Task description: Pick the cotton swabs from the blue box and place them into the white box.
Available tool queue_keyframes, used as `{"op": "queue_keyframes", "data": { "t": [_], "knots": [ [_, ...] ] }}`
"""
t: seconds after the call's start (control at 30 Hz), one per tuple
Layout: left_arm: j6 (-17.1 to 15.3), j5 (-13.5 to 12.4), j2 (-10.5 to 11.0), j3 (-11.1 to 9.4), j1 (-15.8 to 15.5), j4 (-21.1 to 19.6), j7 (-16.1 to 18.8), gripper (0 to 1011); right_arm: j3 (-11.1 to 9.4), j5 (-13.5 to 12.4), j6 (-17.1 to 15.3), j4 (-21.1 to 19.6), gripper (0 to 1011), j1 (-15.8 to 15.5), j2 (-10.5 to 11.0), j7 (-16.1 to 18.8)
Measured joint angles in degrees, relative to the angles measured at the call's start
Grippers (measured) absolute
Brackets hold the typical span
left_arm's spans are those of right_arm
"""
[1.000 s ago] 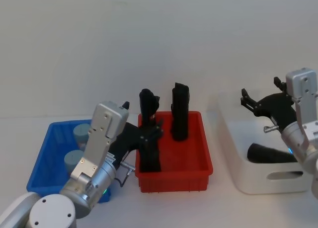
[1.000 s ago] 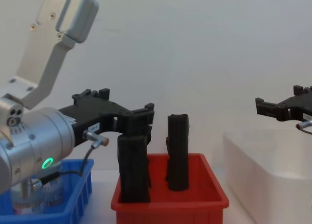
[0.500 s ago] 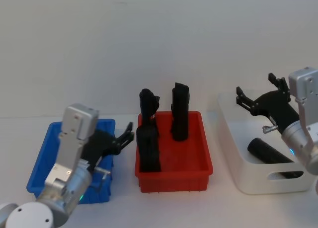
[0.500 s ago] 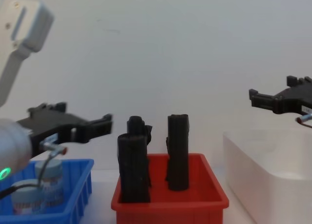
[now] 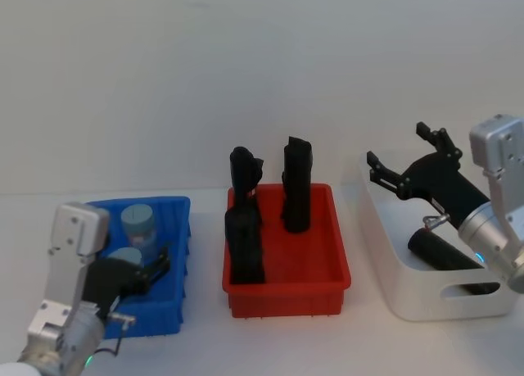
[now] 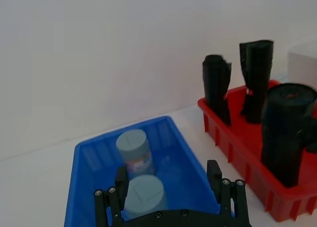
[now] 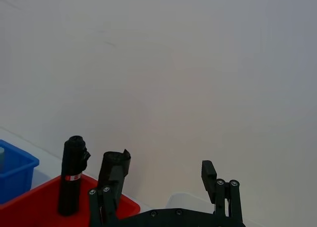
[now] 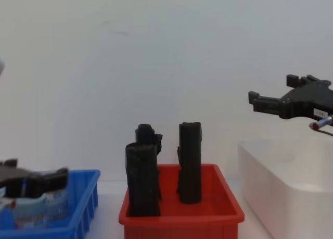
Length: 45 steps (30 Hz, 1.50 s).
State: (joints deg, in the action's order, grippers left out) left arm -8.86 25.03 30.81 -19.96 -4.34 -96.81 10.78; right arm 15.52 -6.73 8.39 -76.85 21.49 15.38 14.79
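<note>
The left end effector (image 6: 167, 190) is held open over the blue box (image 6: 89, 158), fingers spread and gripping nothing. Two swabs are stood upright in that box, lids up, long axes vertical. The nearer swab (image 6: 143, 193) is seen just ahead of and below the fingertips, between them but closer to one finger, and the farther swab (image 6: 133, 145) is set straight beyond it. Whether the fingers already flank the nearer one cannot be told. The right end effector (image 5: 399, 147) is likewise open and empty above the white box (image 5: 409, 294), with the red bin (image 5: 286, 298) of black rolls (image 5: 296, 183) between it and the swabs. The left arm is judged much the nearer, so a short descent with slight sideways centring is called for.
</note>
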Motion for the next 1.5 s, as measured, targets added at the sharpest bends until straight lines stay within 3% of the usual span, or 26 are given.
{"op": "queue_keyframes", "data": {
  "t": [0.23, 0.53, 1.1, 1.5],
  "knots": [
    [-0.83, 2.27, 1.57, 1.17, 1.70, 0.79, 0.61, 1004, 0.09, -0.30, -0.16, -1.27, 1001, -0.55, 0.33, 2.02],
    [-0.71, 2.56, 2.40, 2.11, 2.07, 1.39, -0.11, 1004, 0.15, -0.45, -0.28, -2.02, 1001, -0.86, 0.52, 3.26],
    [-2.41, 0.98, 1.84, 2.97, -0.27, 4.34, -6.03, 1004, 0.19, -0.58, -0.37, -2.58, 1001, -1.09, 0.63, 4.12],
    [-4.04, -0.68, 1.18, 3.16, -1.62, 6.09, -8.05, 1004, 0.19, -0.59, -0.37, -2.67, 1001, -1.14, 0.68, 4.28]
  ]
}}
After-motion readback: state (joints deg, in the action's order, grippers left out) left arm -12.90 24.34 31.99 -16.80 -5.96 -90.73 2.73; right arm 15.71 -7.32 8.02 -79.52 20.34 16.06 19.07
